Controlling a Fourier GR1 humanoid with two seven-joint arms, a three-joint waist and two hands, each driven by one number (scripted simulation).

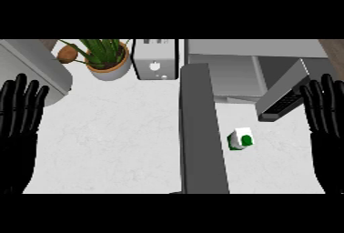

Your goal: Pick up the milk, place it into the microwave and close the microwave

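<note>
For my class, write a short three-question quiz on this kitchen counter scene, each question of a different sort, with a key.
1. True or false: the milk carton is already inside the microwave.
2. Multiple choice: where does the potted plant stand? A) at the counter's back, left of the toaster; B) beside the milk carton; C) in the right hand.
3. Fill in: both the left hand and the right hand are ____, holding nothing.

Key
1. False: it stands on the counter, between the open microwave door and the right hand.
2. A.
3. Open, fingers straight, one at each side edge of the view.
</note>
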